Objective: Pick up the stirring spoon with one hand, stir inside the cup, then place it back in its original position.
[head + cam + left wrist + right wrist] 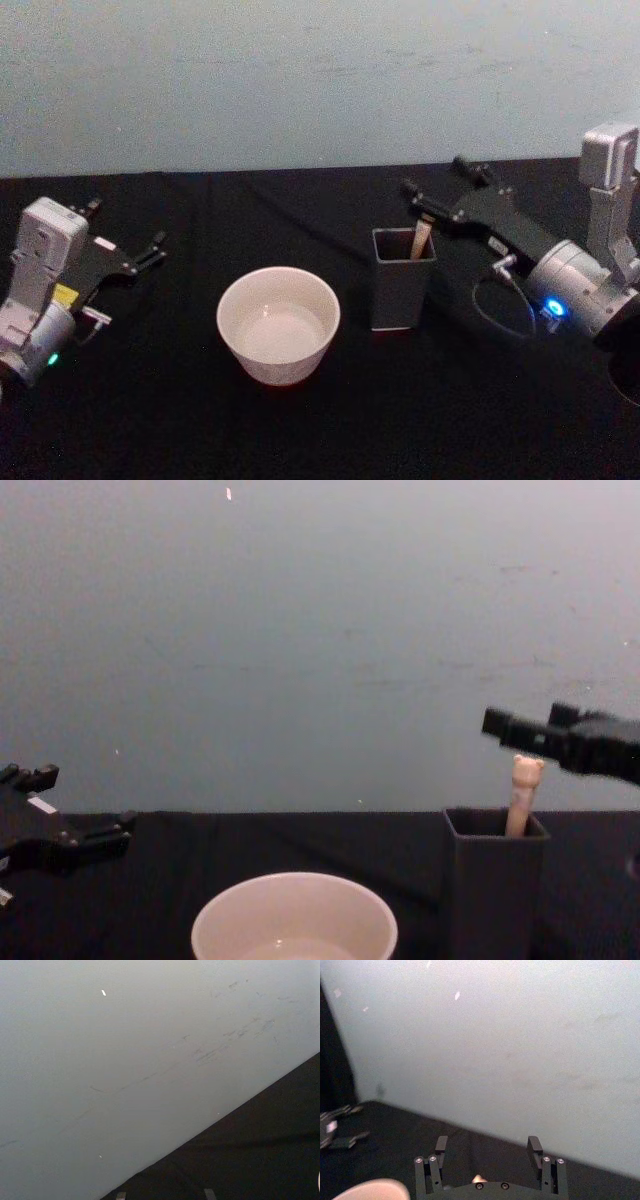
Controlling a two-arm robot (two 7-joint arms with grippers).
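A: Where is the stirring spoon [524, 792] right now?

B: It stands in the dark grey holder [402, 282] on the black worktop [180, 420], bowl end hidden inside, beige handle rising nearly upright. In the chest view the small bear head pokes just above the holder's rim. The cream cup [278, 324] sits beside the holder, toward the robot's left, and looks empty.

A: Which arm is closer to it?

B: The right one, clearly. The right claw [436, 188] hovers just above and a little behind the holder, reaching in from the right side. The left claw [128, 243] rests well apart at the far left of the worktop, apparently parked, its fingers spread.

A: How does the spoon lie from the right claw?

B: Just below and slightly in front of it. The chest view shows the claw at about the height of the bear head, a touch above. The handle's long axis runs roughly vertical.

A: And the claw's state?

B: The right wrist view shows its two fingers [535, 1148] set wide, nothing between them, with the bear head tip peeking near the claw's base. I judge the grasp is not yet made; the claw likely must drop and straddle the handle
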